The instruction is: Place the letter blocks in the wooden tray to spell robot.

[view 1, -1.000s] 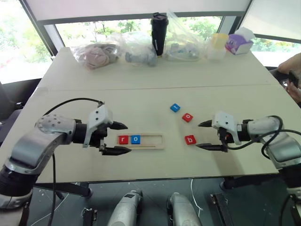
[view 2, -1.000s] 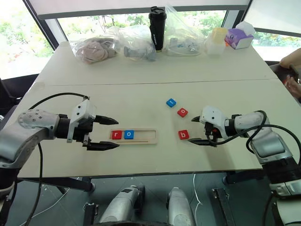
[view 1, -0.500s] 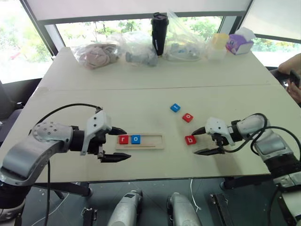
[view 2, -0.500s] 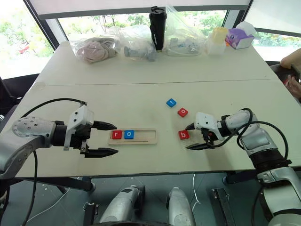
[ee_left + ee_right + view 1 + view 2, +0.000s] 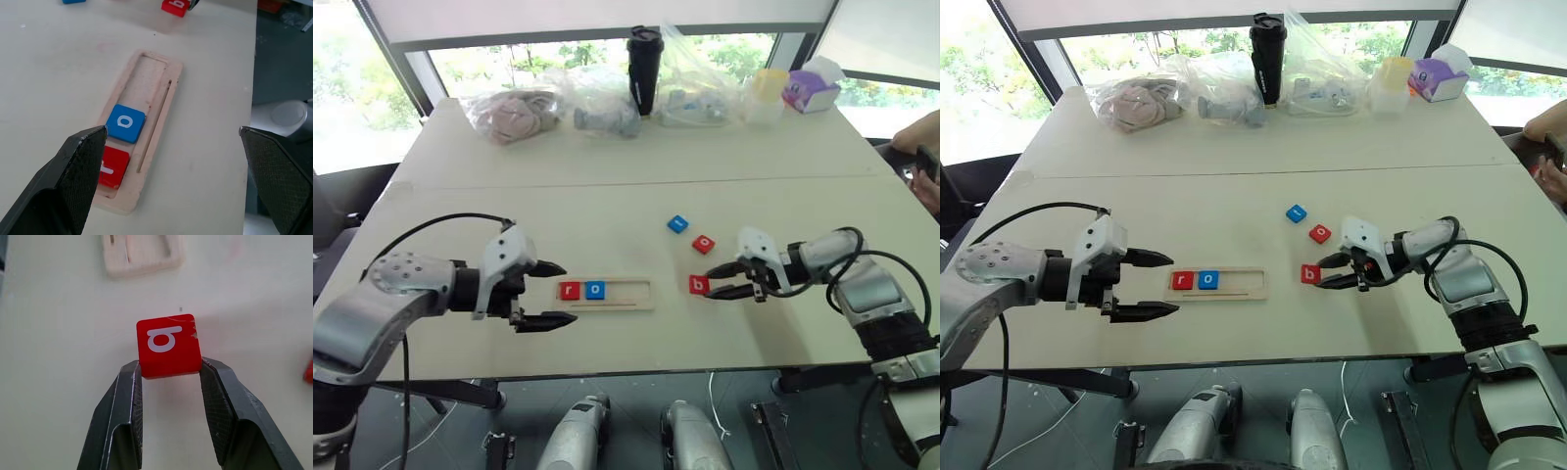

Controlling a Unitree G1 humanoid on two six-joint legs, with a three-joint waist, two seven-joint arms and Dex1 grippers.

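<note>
The right gripper (image 5: 170, 369) has its two black fingers (image 5: 128, 401) pinched against opposite edges of a red letter block (image 5: 167, 345) bearing a white "b". Beyond the block, one end of the wooden tray (image 5: 142, 254) lies on the pale table (image 5: 58, 342), well apart from the block. A sliver of another red block (image 5: 309, 371) lies to the side of the held block.

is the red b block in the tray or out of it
Out. The red b block is pinched between the right gripper fingers, beside the wooden tray, which holds only r and o.
</note>
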